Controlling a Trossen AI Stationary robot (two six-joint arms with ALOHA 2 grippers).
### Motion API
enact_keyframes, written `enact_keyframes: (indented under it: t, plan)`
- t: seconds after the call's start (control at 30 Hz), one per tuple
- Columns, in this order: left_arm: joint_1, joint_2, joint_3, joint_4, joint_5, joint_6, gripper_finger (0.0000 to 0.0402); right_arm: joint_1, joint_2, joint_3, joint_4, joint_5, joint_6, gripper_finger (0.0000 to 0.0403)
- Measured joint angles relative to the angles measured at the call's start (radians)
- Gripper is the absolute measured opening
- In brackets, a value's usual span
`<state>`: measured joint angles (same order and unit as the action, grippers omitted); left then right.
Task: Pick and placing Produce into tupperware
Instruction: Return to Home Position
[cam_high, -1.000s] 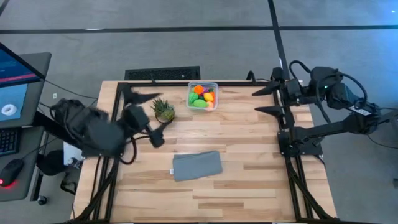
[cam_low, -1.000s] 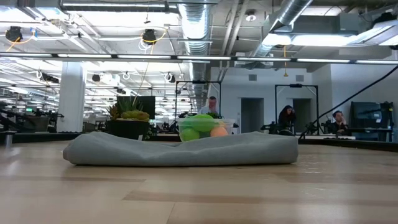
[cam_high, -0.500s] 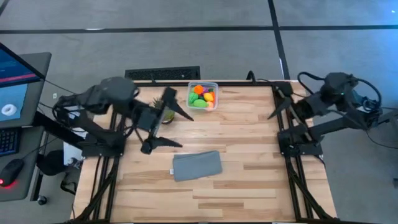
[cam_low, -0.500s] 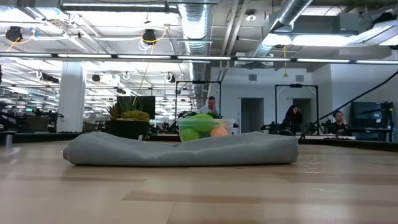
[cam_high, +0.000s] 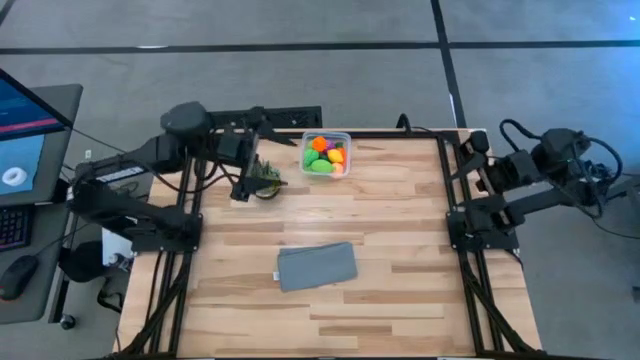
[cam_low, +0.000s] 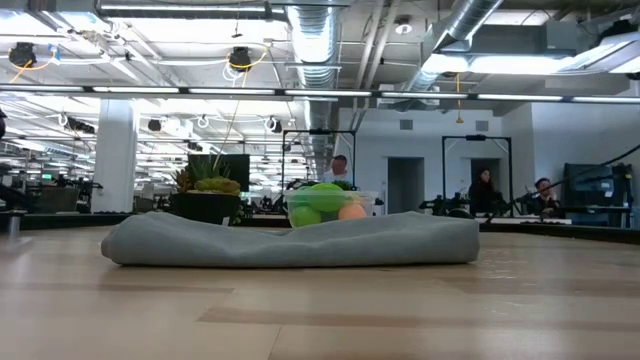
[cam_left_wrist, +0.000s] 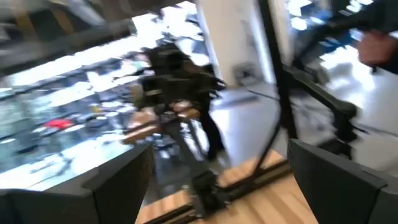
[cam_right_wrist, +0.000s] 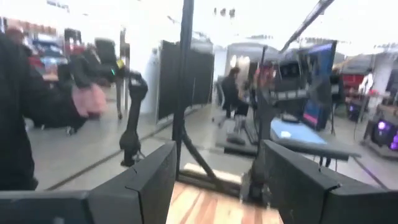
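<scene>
The clear tupperware (cam_high: 346, 138) stands at the table's far edge, with green, orange and yellow produce (cam_high: 321, 158) lying inside it. In the low view the tub (cam_low: 372, 200) shows behind the grey cloth, green and orange pieces (cam_low: 322, 197) in it. My left gripper (cam_high: 255, 160) hangs open, high over the potted plant, left of the tub, with nothing between its fingers (cam_left_wrist: 118, 180). My right gripper (cam_high: 462, 160) is open and empty, drawn back to the table's right edge, well right of the tub.
A spiky green potted plant (cam_high: 265, 180) stands left of the tub, under my left gripper. A flat grey cloth (cam_high: 316, 266) lies in the middle of the table, toward the near edge. Bare wood lies between the tub and the right frame.
My left arm has swung up from the table's left side toward the far edge and turned, so that its gripper now stands over the potted plant. My right gripper has drawn back toward the table's right edge. The tub, the produce and the cloth have not moved.
</scene>
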<state>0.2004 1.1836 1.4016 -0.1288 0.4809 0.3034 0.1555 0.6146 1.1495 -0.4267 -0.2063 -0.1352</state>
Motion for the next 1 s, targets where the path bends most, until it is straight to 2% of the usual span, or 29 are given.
enact_keyframes:
  t: [0.17, 0.3, 0.4, 0.57, 0.73, 0.87, 1.0]
  plan:
    - [0.057, -0.179, -0.314, 0.234, -0.105, -0.114, 0.036, 0.0, -0.13, -0.14, 0.109, 0.081, 0.031, 0.0256]
    - [0.068, -0.333, -0.518, 0.36, -0.194, -0.161, 0.036, 0.0, -0.215, -0.25, 0.123, 0.155, 0.082, 0.0256]
    - [0.07, -0.438, -0.658, 0.427, -0.238, -0.187, 0.036, 0.0, -0.271, -0.341, 0.148, 0.159, 0.122, 0.0256]
    - [0.07, -0.589, -0.864, 0.596, -0.253, -0.244, 0.036, 0.0, -0.36, -0.493, 0.209, 0.118, 0.17, 0.0256]
    - [0.072, -0.685, -0.984, 0.628, -0.279, -0.305, 0.036, -0.001, -0.441, -0.607, 0.243, 0.112, 0.235, 0.0256]
    - [0.085, -0.694, -1.019, 0.628, -0.28, -0.313, 0.036, -0.022, -0.498, -0.663, 0.243, 0.127, 0.267, 0.0256]
    - [0.148, -0.688, -1.027, 0.63, -0.249, -0.341, 0.036, -0.096, -0.544, -0.671, 0.162, 0.123, 0.304, 0.0256]
